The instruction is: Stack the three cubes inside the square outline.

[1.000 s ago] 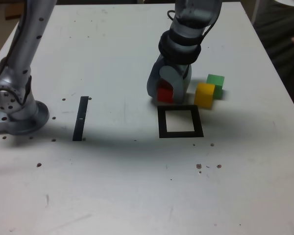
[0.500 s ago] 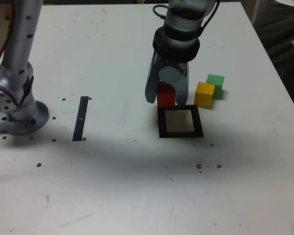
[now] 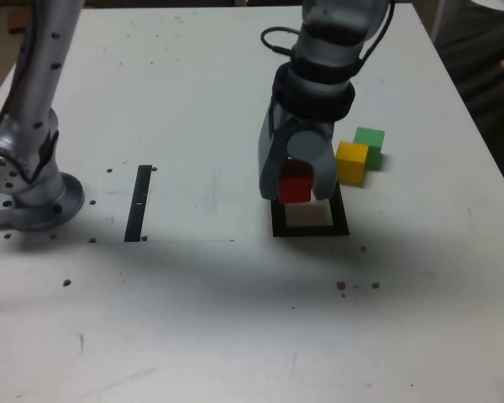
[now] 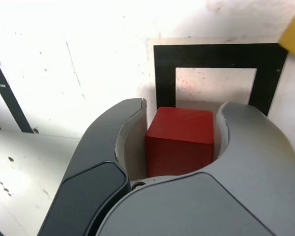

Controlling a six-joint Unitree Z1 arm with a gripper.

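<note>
- Red cube (image 3: 295,186) is between the fingers of the gripper (image 3: 296,193), which is closed on it. It appears to be raised off the table, over the far part of the square outline (image 3: 339,220) in the exterior view.
- Nothing is stacked so far. The white centre of the outline holds no cube, and I judge this to be the carrying step for the bottom block.
- Left to do: centre the red cube, lower it inside the frame and let go, then add the other two on top.
- Yellow cube (image 3: 351,161) sits on the table just beside the outline, to its right in the exterior view. Green cube (image 3: 370,138) is just behind it; whether those two touch, I cannot tell.
- The red cube is a plain, solid-coloured block with flat faces and crisp edges. In the wrist view its top is bright red and the side facing the camera a darker red. It looks close to level.
- It is narrower than the white centre, so it should fit with a little room to spare.
</note>
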